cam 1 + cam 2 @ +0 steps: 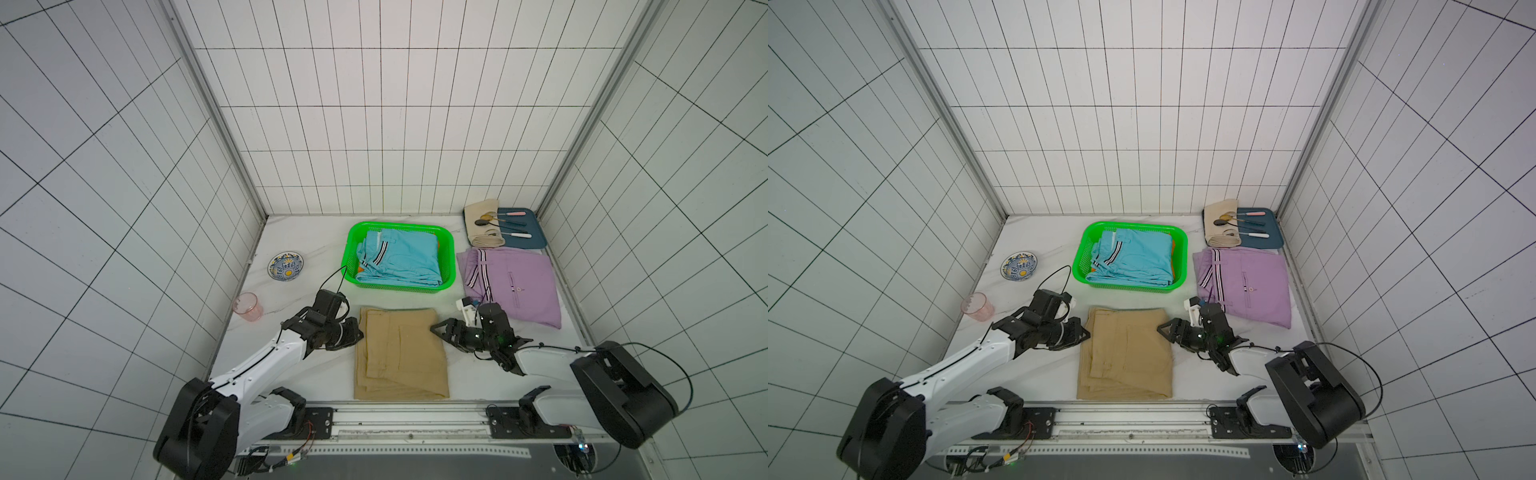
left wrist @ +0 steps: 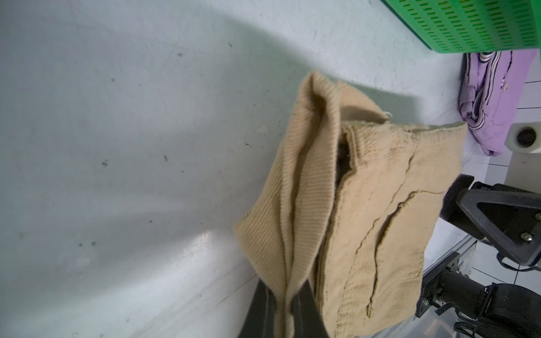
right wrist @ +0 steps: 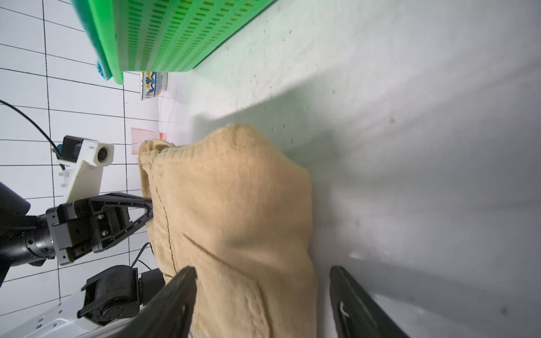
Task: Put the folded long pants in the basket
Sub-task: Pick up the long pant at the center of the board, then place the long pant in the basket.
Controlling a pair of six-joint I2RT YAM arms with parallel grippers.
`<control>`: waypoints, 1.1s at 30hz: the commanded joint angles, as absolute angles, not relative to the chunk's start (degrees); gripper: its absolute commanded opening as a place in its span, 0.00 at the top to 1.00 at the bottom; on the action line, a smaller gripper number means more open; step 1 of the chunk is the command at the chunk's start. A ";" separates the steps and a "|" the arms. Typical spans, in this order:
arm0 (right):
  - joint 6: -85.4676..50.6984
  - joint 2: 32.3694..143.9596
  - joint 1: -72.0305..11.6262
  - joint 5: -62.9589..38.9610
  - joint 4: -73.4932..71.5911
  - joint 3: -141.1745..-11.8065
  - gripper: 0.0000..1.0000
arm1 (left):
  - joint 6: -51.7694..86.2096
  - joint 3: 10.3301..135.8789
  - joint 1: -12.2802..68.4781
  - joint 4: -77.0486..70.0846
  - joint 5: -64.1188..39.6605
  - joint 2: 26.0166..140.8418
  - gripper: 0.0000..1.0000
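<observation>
Both top views: khaki pants (image 1: 401,353) lie flat just in front of the basket (image 1: 353,237), which holds the light blue pants (image 1: 401,257); the lilac pants (image 1: 515,286) lie beside the basket's right end; the left gripper (image 1: 358,332) and right gripper (image 1: 436,328) flank the khaki. Left wrist: jaws pinched tight on the khaki's folded edge. Right wrist: jaws apart, straddling the opposite edge, nothing clamped; this looks like a two-handed pickup, so next the right gripper must close, then both lift level over the basket's near rim.

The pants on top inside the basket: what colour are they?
Light blue pants, striped waistband; clearest in a top view.
</observation>
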State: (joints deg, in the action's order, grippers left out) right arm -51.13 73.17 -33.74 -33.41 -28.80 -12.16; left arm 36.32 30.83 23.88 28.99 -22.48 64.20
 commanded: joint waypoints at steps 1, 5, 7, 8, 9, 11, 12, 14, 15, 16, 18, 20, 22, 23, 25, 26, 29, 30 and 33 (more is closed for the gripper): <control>-52.21 68.03 -36.17 -32.23 -17.92 -8.84 0.21 | 35.22 31.15 23.59 27.63 -23.22 64.25 1.00; -51.30 62.61 -37.43 -30.98 -12.13 -9.98 0.18 | 35.19 31.29 23.64 27.53 -23.61 64.45 1.00; -51.24 61.55 -37.44 -30.94 -10.64 -10.37 0.18 | 35.30 31.29 23.63 27.48 -23.81 64.42 1.00; -51.31 61.20 -37.46 -30.72 -10.36 -10.39 0.18 | 35.31 31.31 23.64 27.43 -23.89 64.47 1.00; -51.54 61.17 -37.44 -30.47 -10.65 -10.24 0.16 | 35.33 31.29 23.64 27.42 -23.95 64.46 1.00; -51.77 61.96 -37.49 -29.95 -12.23 -9.85 0.15 | 35.19 31.29 23.64 27.43 -24.05 64.51 1.00; -51.77 63.03 -37.50 -29.63 -12.92 -9.85 0.15 | 35.24 31.27 23.62 27.38 -24.02 64.51 1.00; -52.16 65.91 -37.55 -30.29 -15.56 -9.92 0.15 | 35.24 31.20 23.64 27.32 -24.21 64.75 1.00; -52.56 67.73 -37.53 -31.18 -17.45 -9.93 0.18 | 35.24 31.20 23.60 27.24 -24.28 64.85 1.00; -53.03 69.33 -37.53 -32.12 -19.36 -9.93 0.21 | 35.24 31.22 23.63 27.18 -24.34 64.96 1.00; -53.52 72.93 -37.70 -33.75 -23.42 -10.06 0.34 | 35.19 31.29 23.60 27.02 -24.76 65.26 1.00; -52.90 76.12 -37.71 -34.73 -25.01 -10.82 0.54 | 35.24 31.29 23.59 26.89 -25.00 65.27 1.00; -52.00 78.87 -37.76 -35.20 -26.14 -11.65 0.74 | 35.18 31.30 23.60 26.90 -25.09 65.39 1.00; -51.77 79.71 -37.75 -35.48 -26.40 -11.98 0.83 | 35.18 31.29 23.61 26.92 -24.99 65.37 1.00; -52.19 80.74 -37.78 -36.15 -27.64 -12.45 0.95 | 35.16 31.31 23.58 27.14 -24.80 65.47 1.00; -52.43 80.71 -37.80 -36.53 -27.81 -12.68 0.99 | 35.17 31.39 23.60 27.31 -24.55 65.55 1.00; -53.09 77.13 -38.33 -36.34 -25.10 -13.47 1.00 | 35.33 32.53 23.68 29.28 -23.65 65.16 1.00; -52.91 74.56 -38.78 -35.52 -22.29 -14.06 1.00 | 35.55 32.86 23.72 29.84 -23.87 64.59 1.00; -50.37 64.43 -40.62 -31.49 -9.15 -17.42 1.00 | 35.99 35.31 23.68 32.82 -25.51 62.31 1.00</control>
